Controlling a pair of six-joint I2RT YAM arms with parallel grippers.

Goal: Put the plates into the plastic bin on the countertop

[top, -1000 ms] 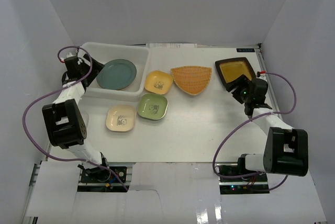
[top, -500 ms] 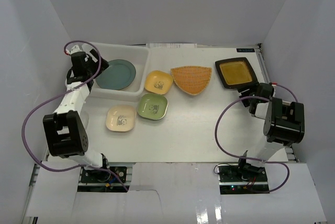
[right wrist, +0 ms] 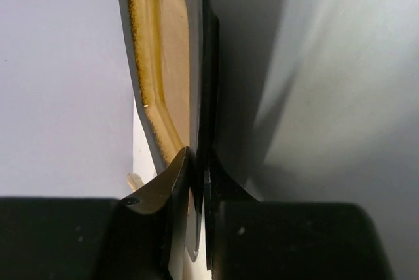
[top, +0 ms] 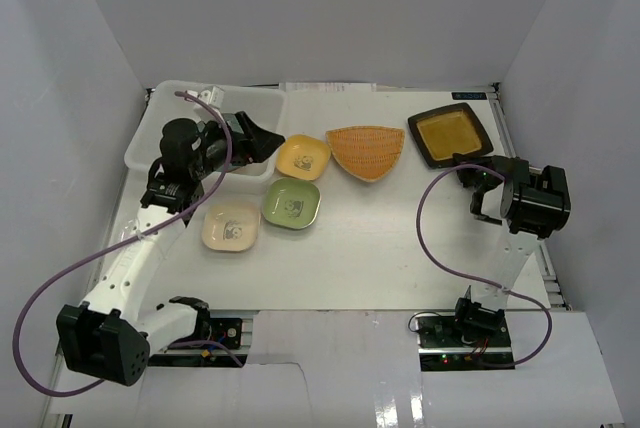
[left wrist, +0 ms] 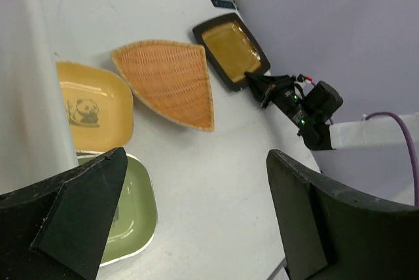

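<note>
A dark square plate with an amber centre (top: 447,136) (right wrist: 163,64) lies at the back right of the countertop (top: 380,238). My right gripper (top: 463,168) (right wrist: 196,162) is shut on its near rim. An orange fan-shaped plate (top: 367,151) (left wrist: 170,80), a yellow plate (top: 303,156) (left wrist: 91,106), a green plate (top: 291,203) (left wrist: 131,211) and a cream plate (top: 231,225) lie mid-table. The plastic bin (top: 215,88) (left wrist: 29,97) stands at the back left. My left gripper (top: 270,140) (left wrist: 195,162) hangs open and empty over the bin's right edge, beside the yellow plate.
My left arm covers most of the bin's inside. White walls close the table at the back and both sides. The right arm's purple cable (top: 430,238) loops over the table's right part. A metal frame edge (top: 510,128) runs along the right side.
My left arm swung from the bin's left side across to its right edge, still open. My right gripper closed on the dark square plate's near rim.
</note>
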